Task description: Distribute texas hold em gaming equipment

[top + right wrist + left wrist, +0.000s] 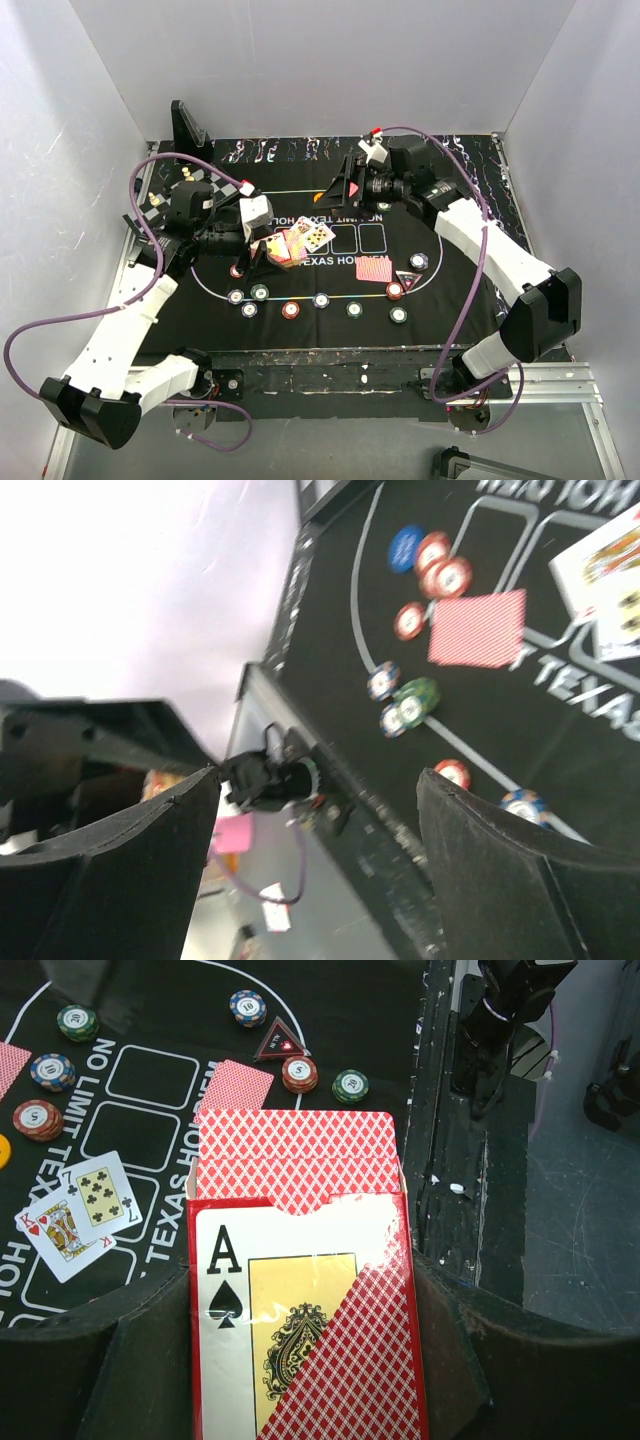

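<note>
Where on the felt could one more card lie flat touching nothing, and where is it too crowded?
Free: the near strip of felt below the chip arc, and the two printed boxes beside the face-up cards. Crowded: around the face-down card, triangular marker and held card box.

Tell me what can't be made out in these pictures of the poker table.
- Card box: left wrist view, lower end cut off by the frame; its cards' count hidden inside.
- Face-down card: top view, face hidden underneath.
- Face-up cards: right wrist view, blurred, cut by the right edge.
</note>
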